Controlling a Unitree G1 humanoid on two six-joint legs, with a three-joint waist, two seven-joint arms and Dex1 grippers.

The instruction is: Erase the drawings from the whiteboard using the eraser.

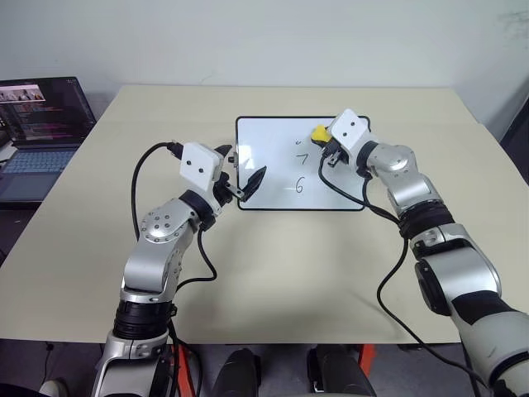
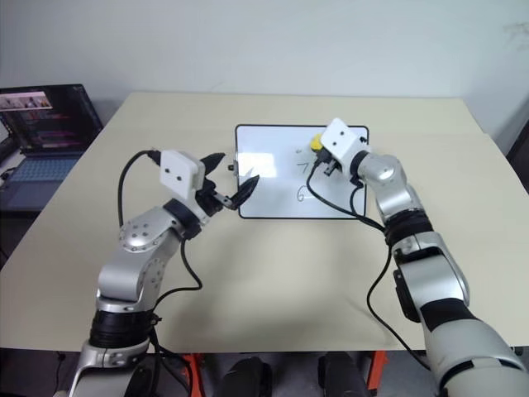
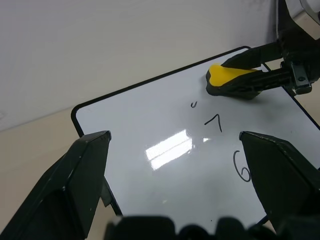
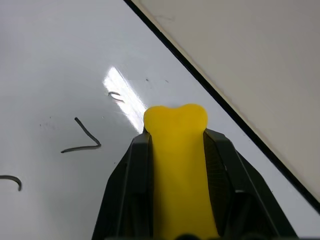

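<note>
— Jaws on the right gripper (image 1: 323,146) are clamped tight on the eraser (image 3: 231,79), yellow end poking out past the fingertips, black side down on the whiteboard (image 1: 269,136). See it, near the top right corner?

— I see it. And the left gripper (image 1: 245,184)? Its jaws stand wide, holding nothing.

— Right, it hovers at the board's near left corner, one black finger over the frame. My guess is it's there to steady the board so it doesn't slide on the desk (image 1: 273,273) while the other arm rubs. I can't tell whether it actually touches.

— What's left of the drawings (image 3: 227,145)?

— The 7 (image 3: 214,122) and the 6 (image 3: 242,166) are whole, one below the other. Above the 7 there's only a tiny leftover stroke (image 3: 193,104), so the top digit looks mostly wiped already.

— So the eraser sits beside that scrap, not on it?

— Just to the right of it, yes. I'd say it needs a pass over that fleck, then down through the 7 and the 6.

— Why hold the eraser lengthwise like that?

— Probably so the flat black face lies on the board while the fingers stay clear of the surface.

— Laptop (image 1: 41,132) on the left?

— Off the desk's edge, well apart. No part in this.
</note>
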